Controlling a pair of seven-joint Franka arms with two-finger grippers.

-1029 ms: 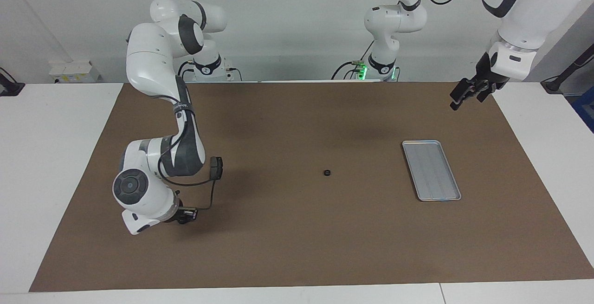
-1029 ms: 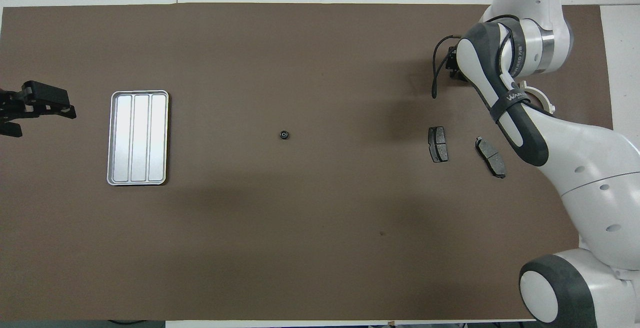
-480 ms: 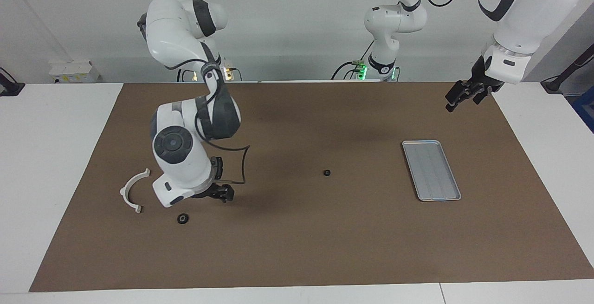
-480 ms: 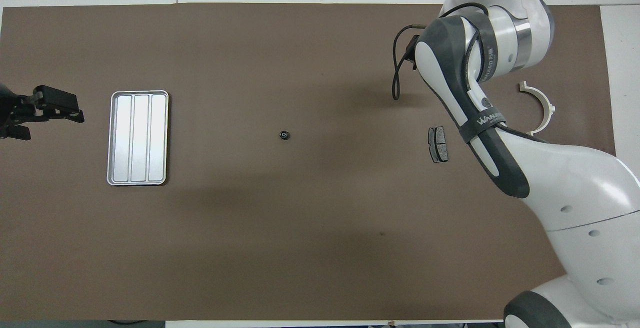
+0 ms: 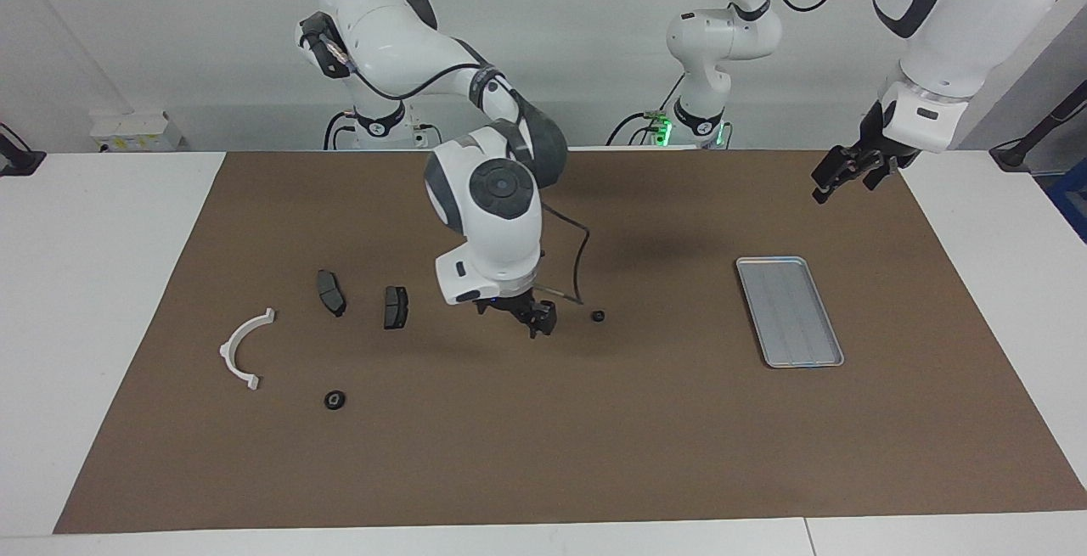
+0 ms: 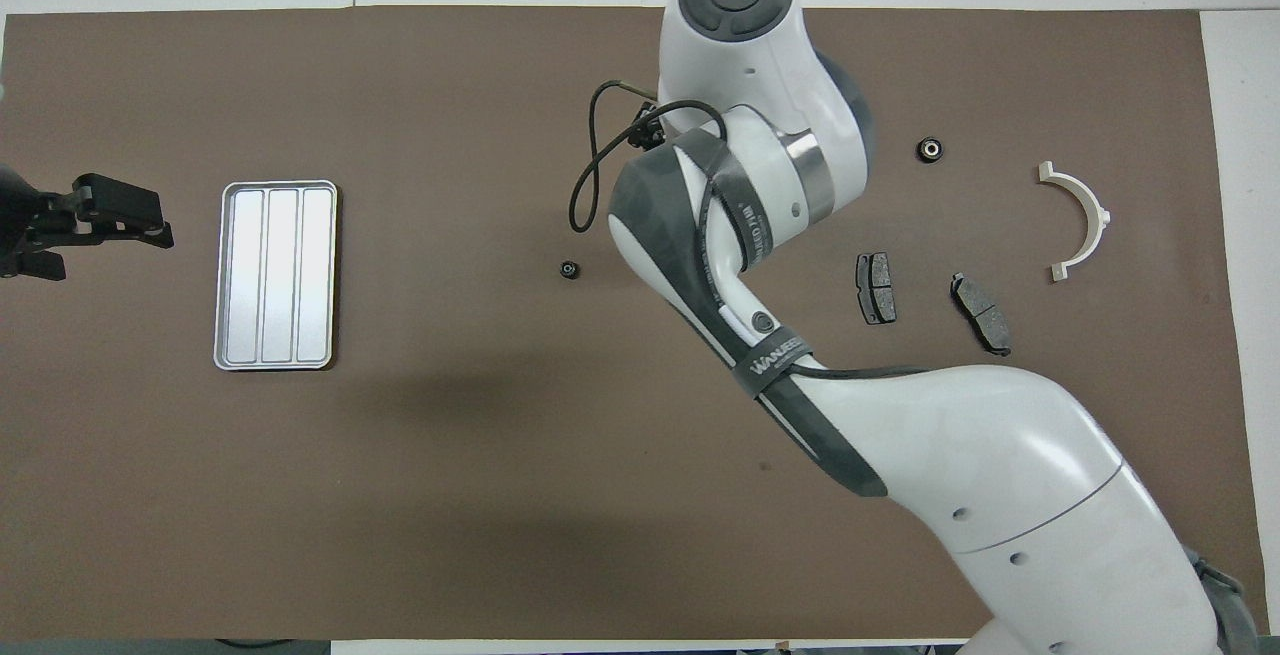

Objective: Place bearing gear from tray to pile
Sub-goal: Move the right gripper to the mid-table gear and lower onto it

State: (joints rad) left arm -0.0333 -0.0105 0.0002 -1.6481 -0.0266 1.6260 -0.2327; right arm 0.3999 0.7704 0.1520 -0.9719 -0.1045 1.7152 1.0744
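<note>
Brown mat (image 5: 679, 454) covers the table. Right gripper (image 5: 535, 318) hangs open, empty, over the mat beside one gear (image 5: 598, 316); forearm strap reads "WANJEE"-like lettering. Left gripper (image 5: 836, 176) waits open near the tray (image 5: 790, 310). Second gear (image 5: 335, 400) lies by the pile (image 5: 242, 348).

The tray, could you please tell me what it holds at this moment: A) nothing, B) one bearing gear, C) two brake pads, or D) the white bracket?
A: the tray shows only its bare ribbed floor in both views, while the two small dark bearing gears lie on the mat outside it.
</note>
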